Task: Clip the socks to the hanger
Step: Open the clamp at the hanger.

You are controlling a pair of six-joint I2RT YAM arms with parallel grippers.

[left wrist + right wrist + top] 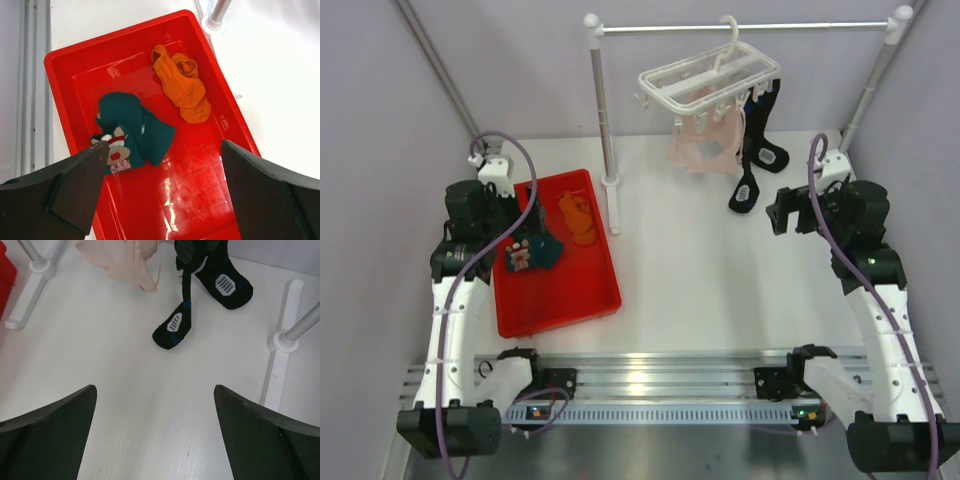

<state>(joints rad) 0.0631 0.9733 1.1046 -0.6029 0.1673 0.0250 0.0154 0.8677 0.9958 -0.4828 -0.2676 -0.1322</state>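
Note:
Two orange socks (578,218) (182,86) lie bunched at the far end of a red tray (570,300) (200,200). Two dark teal socks (533,250) (135,131), one with a reindeer patch, lie near the tray's left wall. My left gripper (510,235) (165,145) hovers open above the tray, just nearer than the teal socks, holding nothing. The white hanger (705,75) hangs by its hook from the rail at the back. My right gripper (785,210) (155,387) is open over bare table, right of and below the hanger.
A metal rail stand (605,120) spans the back, with its feet (282,347) on the table. A pale pink pair (705,145) (125,260) and long black socks (755,165) (225,285) hang clipped under the hanger, the black toes reaching the table.

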